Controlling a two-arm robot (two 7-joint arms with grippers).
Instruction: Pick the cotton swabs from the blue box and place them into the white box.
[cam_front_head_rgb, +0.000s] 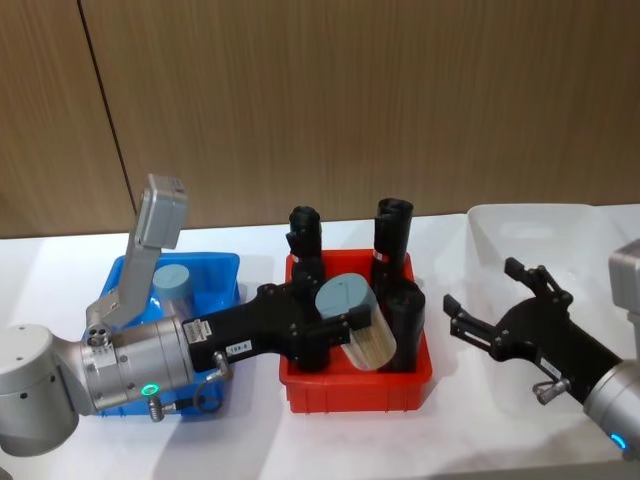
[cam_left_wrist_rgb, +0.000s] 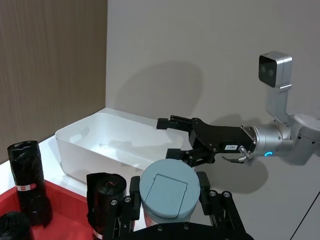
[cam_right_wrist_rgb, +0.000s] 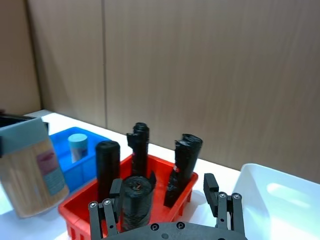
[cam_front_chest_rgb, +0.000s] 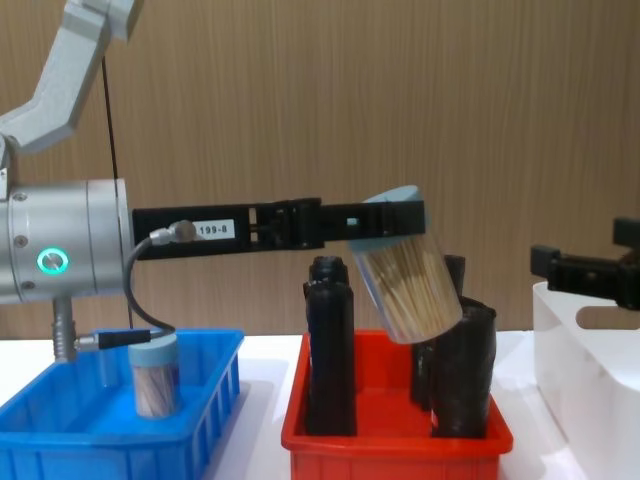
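Because the blue box (cam_front_head_rgb: 215, 262) sits at the robot's left and the white box (cam_front_head_rgb: 520, 222) at its right, with a red bin (cam_front_head_rgb: 355, 395) of black rolls (cam_front_head_rgb: 392, 225) between them on the desk (cam_front_head_rgb: 250, 440), the tub of cotton swabs (cam_front_head_rgb: 368, 338) has to cross the middle. It hangs there now, in the air over the red bin. The left gripper (cam_front_head_rgb: 338, 318) has its fingers closed on the tub's lid end, so the clear body leans down and toward the right. The right gripper (cam_front_head_rgb: 482, 284) hovers at the white box's side nearest the red bin, fingers spread wide and empty, turned toward the tub. I judge it is posed to take the tub in a hand-over. A second tub (cam_front_head_rgb: 172, 283) stands upright in the blue box, not yet picked.

From the head view the held tub seems to lie among the rolls. The chest view corrects this: the tub (cam_front_chest_rgb: 405, 275) is held with its lid end above the tops of the rolls, though whether it touches a roll I cannot tell. The left wrist view looks past the pale blue lid (cam_left_wrist_rgb: 167, 192) to the right gripper's open fingers (cam_left_wrist_rgb: 161, 123) and shows no tub in the visible part of the white box. The right wrist view adds the label on the tub's side.
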